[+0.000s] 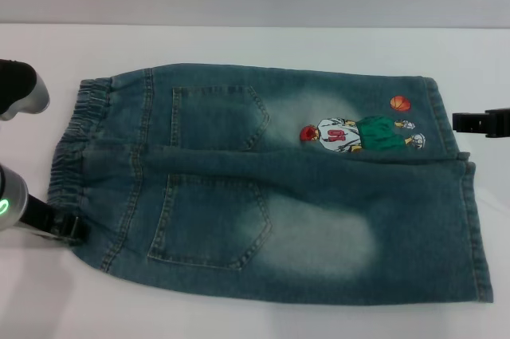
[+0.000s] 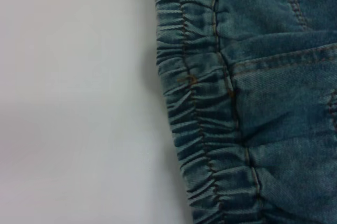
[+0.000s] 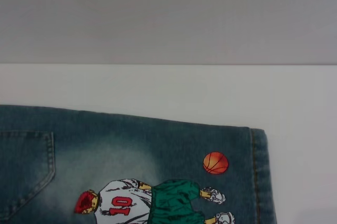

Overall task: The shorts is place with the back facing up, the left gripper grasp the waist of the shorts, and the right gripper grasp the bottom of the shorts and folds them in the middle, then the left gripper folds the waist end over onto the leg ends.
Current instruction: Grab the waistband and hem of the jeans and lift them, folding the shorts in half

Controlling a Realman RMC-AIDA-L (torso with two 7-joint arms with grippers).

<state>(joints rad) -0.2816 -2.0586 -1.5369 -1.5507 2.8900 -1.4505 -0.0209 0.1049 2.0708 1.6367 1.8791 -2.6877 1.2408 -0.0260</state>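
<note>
Two back pockets face up on the shorts, spread flat on the table, while the left gripper nears the waist and the right gripper the bottom of the shorts, jaw widths impossible to tell; gripping each end likely comes next.

Denim shorts, faded blue, spread flat back-up (two patch pockets showing), ruffled elastic waist leftward, stitched leg hems rightward, basketball-player print on far leg.

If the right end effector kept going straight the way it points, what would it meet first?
Probably the stitched hem of the blue faded denim shorts' far leg: the right end effector points at it from beside; height is unclear.
</note>
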